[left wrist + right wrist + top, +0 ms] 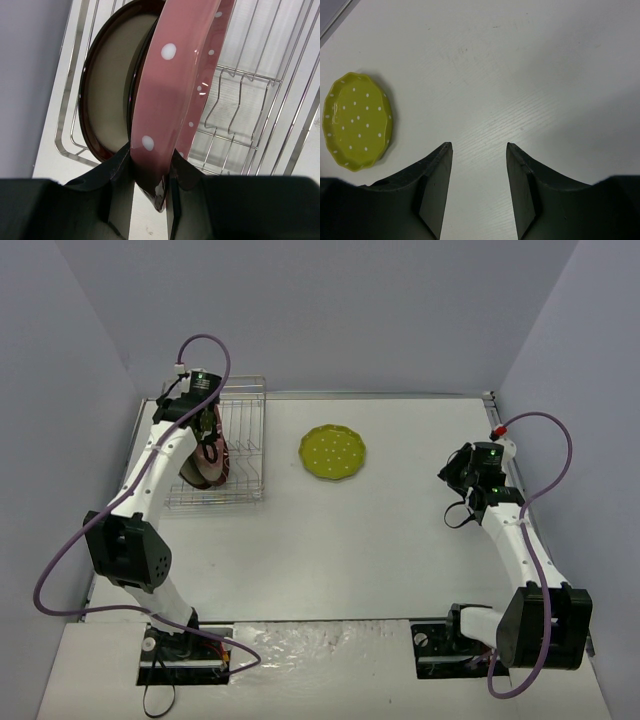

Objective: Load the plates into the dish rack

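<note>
My left gripper [208, 443] [152, 150] is shut on the rim of the pink plate [170, 100] with white dots, holding it on edge over the dish rack [246, 430] [250, 105]. Right beside it, a larger plate [107, 90] with a dark red-brown rim and beige centre stands upright in the rack. The scalloped yellow-green plate [333, 452] [357, 121] lies flat on the table, right of the rack. My right gripper [456, 476] [479, 146] is open over bare table, well right of the yellow-green plate, with nothing between its fingers.
The wire rack sits at the table's back left, close to the left wall [70, 390]. The right half of the rack shows bare upright tines [240, 115]. The white tabletop [400, 540] lies between the two arms.
</note>
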Robot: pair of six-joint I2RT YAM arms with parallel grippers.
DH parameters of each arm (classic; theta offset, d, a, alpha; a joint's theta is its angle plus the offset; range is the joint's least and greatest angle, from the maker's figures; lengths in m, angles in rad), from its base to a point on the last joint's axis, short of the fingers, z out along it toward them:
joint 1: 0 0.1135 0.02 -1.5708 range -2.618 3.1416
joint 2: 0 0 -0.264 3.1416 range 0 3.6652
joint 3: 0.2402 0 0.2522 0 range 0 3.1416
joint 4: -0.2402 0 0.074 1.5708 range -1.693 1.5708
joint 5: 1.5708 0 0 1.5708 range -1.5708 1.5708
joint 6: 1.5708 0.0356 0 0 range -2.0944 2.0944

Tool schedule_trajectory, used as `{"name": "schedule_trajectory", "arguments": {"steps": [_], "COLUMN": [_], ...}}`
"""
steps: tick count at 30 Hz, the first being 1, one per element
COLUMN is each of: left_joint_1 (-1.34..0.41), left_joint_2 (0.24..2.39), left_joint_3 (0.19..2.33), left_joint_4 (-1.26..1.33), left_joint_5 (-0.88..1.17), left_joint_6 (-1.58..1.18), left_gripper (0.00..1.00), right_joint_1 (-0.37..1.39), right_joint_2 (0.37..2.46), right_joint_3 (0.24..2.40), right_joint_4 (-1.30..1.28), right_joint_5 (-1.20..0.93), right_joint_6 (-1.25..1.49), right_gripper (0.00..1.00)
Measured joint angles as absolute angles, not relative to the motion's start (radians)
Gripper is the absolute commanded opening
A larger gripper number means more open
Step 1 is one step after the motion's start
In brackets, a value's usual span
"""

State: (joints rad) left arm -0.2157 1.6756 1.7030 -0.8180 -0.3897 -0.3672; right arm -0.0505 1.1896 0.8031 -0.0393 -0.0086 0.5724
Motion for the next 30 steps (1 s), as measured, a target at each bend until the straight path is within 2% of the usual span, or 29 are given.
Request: {"name": "schedule_trajectory", "arguments": {"steps": [30], "left_joint_1": [-0.234], "left_joint_2": [1.719], "left_joint_3": [1.654], "left_joint_4": [-0.788], "left_joint_5": [-0.346], "left_joint_6": [-0.378], "left_gripper": [0.0], "right_joint_1": [-0.051], "right_joint_2": [1.194], "right_joint_3": [0.793], "right_joint_4": [-0.017], "right_joint_5": [-0.009], "right_joint_6": [0.575], "right_gripper": [0.44]}}
